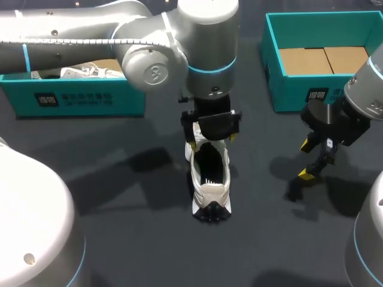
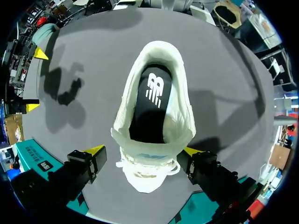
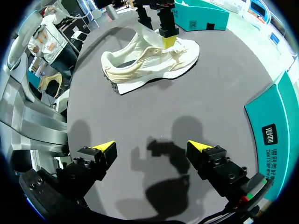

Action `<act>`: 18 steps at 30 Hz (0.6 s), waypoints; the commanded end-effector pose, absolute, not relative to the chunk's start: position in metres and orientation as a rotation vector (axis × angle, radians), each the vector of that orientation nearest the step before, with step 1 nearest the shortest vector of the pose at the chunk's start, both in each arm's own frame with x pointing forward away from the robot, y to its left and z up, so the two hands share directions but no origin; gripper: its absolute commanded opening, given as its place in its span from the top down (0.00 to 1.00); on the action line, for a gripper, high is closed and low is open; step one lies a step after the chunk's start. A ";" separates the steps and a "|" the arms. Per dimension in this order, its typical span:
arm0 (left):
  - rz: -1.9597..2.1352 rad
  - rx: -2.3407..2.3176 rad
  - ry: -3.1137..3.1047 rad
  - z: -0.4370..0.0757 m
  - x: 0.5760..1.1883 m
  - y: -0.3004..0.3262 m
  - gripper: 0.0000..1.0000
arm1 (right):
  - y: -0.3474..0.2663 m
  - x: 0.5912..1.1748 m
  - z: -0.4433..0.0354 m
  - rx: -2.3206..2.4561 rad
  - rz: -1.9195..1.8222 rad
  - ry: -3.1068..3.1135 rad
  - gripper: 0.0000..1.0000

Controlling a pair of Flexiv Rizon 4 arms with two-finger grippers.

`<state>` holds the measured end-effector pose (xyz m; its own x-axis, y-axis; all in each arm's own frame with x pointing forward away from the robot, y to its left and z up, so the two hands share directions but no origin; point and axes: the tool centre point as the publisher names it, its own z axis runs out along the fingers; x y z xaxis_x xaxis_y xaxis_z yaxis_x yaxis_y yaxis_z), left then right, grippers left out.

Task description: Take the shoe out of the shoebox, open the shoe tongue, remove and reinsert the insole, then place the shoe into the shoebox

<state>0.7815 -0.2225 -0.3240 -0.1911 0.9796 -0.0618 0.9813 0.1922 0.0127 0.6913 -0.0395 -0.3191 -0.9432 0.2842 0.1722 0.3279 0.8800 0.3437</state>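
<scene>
**Left jaws straddle the shoe; right jaws hang apart over bare surface**

In the head view a white shoe lies on the dark surface at the middle of the frame. Its black-lugged heel points to the lower edge and its laced front points up, under the left arm. The left jaws stand wide apart, with one yellow fingertip on each side of the laced front. The pictures do not show whether either tip touches the shoe. Ahead of the jaws the shoe's mouth gapes, and the black insole lies flat inside it.

The right arm enters at the right edge of the frame. Its jaws are apart with nothing between them, above bare surface and well clear of the shoe.

An open teal shoebox sits at the upper right, lined with brown card. A second teal box sits at the upper left and holds another white shoe.
</scene>
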 end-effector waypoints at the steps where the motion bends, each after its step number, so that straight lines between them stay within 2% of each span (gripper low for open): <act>1: -0.029 1.941 2.409 -0.320 0.792 -0.222 0.00 | -0.039 0.691 -0.319 -0.479 -0.565 -2.934 0.00; 11: -0.059 1.904 2.455 -0.297 0.826 -0.211 0.01 | -0.039 0.691 -0.319 -0.479 -0.565 -2.934 0.00; 12: -0.062 1.903 2.456 -0.294 0.830 -0.211 0.07 | -0.039 0.691 -0.319 -0.479 -0.565 -2.934 0.00; 15: -0.066 1.908 2.466 -0.286 0.839 -0.209 0.33 | -0.039 0.691 -0.319 -0.479 -0.565 -2.934 0.00; 18: -0.081 1.931 2.483 -0.281 0.849 -0.207 0.39 | -0.039 0.691 -0.319 -0.479 -0.565 -2.934 0.00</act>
